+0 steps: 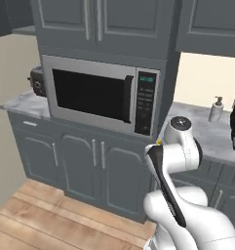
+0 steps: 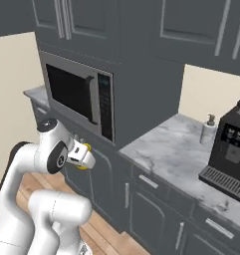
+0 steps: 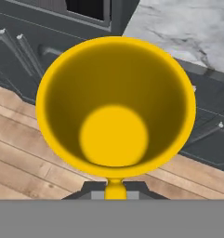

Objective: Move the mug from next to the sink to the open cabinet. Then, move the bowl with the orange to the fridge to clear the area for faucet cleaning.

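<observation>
In the hand view I look straight down into the bright yellow mug (image 3: 115, 104), with its round bottom showing. My gripper (image 3: 114, 188) is shut on the mug's handle at the near side. From the right base view the gripper (image 2: 84, 155) hangs in the air in front of the dark grey base cabinets, below the microwave, with a sliver of the yellow mug (image 2: 86, 148) at its tip. The left base view shows only a speck of the mug (image 1: 159, 142) behind my arm. The sink, faucet, open cabinet, bowl, orange and fridge are out of view.
A built-in microwave (image 1: 99, 95) sits in a tall dark grey cabinet column. To its right runs a marble counter (image 2: 171, 144) with a soap dispenser (image 2: 207, 128) and a black coffee machine (image 2: 231, 149). A toaster (image 1: 37, 80) stands far left. Wooden floor (image 1: 50, 219) lies below.
</observation>
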Available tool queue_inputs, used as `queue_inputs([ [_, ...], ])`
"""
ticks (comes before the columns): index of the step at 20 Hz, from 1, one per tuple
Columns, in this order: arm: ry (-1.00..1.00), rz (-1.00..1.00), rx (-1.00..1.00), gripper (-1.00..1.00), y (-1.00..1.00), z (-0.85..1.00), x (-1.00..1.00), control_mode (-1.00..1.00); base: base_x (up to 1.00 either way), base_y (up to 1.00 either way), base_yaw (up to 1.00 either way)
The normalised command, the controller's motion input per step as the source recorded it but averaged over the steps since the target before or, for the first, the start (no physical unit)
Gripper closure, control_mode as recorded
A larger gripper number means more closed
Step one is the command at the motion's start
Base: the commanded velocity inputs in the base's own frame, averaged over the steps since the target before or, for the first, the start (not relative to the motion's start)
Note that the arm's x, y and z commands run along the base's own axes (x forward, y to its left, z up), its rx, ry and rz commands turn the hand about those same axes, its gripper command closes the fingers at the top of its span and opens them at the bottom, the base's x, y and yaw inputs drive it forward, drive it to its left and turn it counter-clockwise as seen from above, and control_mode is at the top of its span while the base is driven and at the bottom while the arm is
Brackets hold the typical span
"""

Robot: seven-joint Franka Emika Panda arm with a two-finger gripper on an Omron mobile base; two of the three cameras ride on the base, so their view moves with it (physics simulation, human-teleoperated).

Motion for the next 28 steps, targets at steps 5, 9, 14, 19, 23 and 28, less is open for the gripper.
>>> queue_inputs([
  [5, 0.00, 0.00, 0.00, 1.00, 0.00, 0.00, 0.00, 1.00, 0.84, 1.00, -0.02],
  [9, 0.00, 0.00, 0.00, 1.00, 0.00, 0.00, 0.00, 1.00, 0.86, 1.00, -0.03],
  [14, 0.00, 0.00, 0.00, 1.00, 0.00, 0.00, 0.00, 1.00, 0.89, 1.00, -0.10],
  [19, 0.00, 0.00, 0.00, 1.00, 0.00, 0.00, 0.00, 1.00, 0.90, 1.00, -0.22],
  [23, 0.00, 0.00, 0.00, 1.00, 0.00, 0.00, 0.00, 1.00, 0.76, 1.00, -0.37],
  [28, 0.00, 0.00, 0.00, 1.00, 0.00, 0.00, 0.00, 1.00, 0.63, 0.97, -0.50],
])
